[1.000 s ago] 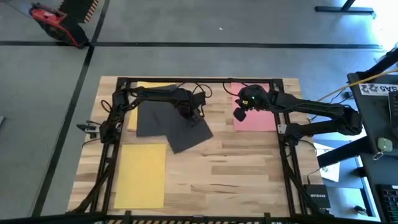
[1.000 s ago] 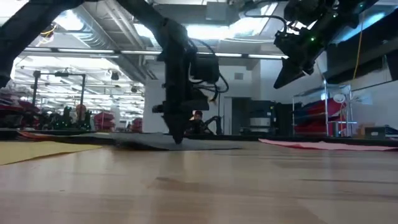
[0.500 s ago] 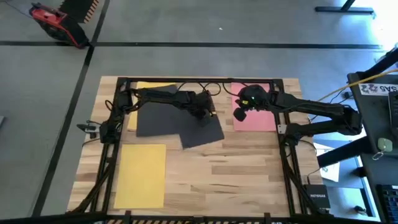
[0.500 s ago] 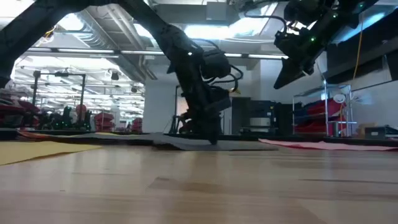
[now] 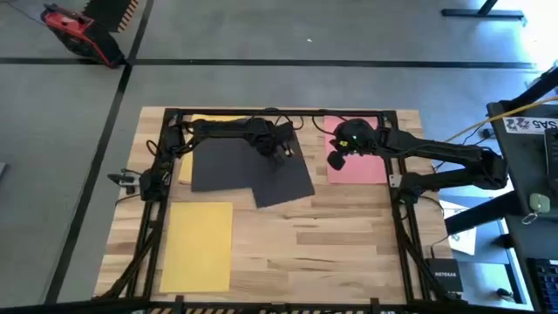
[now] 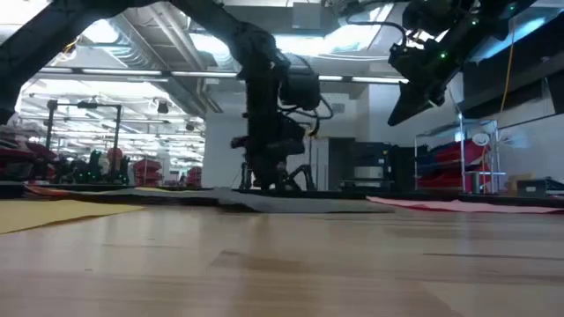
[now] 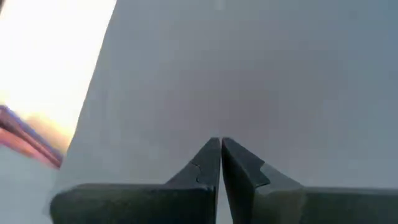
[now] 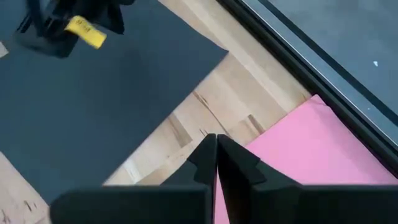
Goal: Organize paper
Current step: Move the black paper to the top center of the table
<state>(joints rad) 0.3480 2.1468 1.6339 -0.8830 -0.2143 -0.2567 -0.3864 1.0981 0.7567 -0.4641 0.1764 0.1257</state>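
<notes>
Left gripper (image 5: 281, 150), fingers pressed together, sits over a tilted black sheet (image 5: 283, 179); right gripper (image 5: 336, 160), likewise closed, hovers beside the pink sheet (image 5: 366, 166) on the wooden table (image 5: 323, 244).

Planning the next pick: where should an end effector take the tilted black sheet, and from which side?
Take the tilted black sheet at its lower right corner, probably from the table's front. It lies flat, so only an edge offers purchase. That corner rests on bare table, clear of the other black sheet under its left part and apart from the pink sheet. The left end effector, closed, sits over its far part.
</notes>
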